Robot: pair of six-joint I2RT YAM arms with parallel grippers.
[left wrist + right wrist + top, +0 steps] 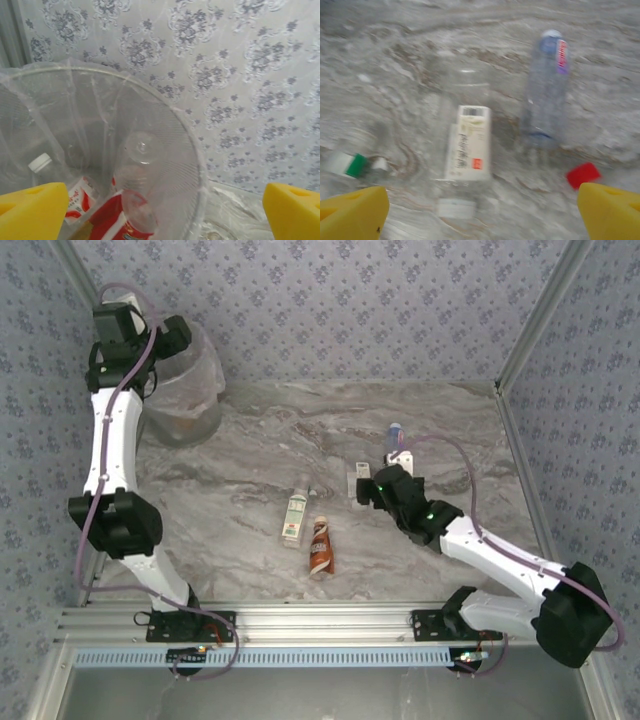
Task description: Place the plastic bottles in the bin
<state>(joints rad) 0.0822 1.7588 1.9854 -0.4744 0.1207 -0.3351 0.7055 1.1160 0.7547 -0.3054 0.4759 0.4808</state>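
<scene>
My left gripper (168, 343) hangs open over the bin (190, 390), a translucent grey wastebasket with a clear liner (165, 130). Inside it lie a clear bottle with a red label (131, 200) and a white-capped bottle (42, 164). Nothing sits between the yellow fingers (31, 210). My right gripper (370, 487) is open low over the table, above a clear bottle with a white label (470, 145). A bluish clear bottle (546, 95) lies just beyond it. On the table further left lie a green-and-white labelled bottle (296, 510) and a brown-white bottle (320, 546).
A red cap (583, 175) shows on the marble tabletop (230, 490) near the right gripper. Patterned walls close the table off at the back and sides. The bin stands in the far left corner.
</scene>
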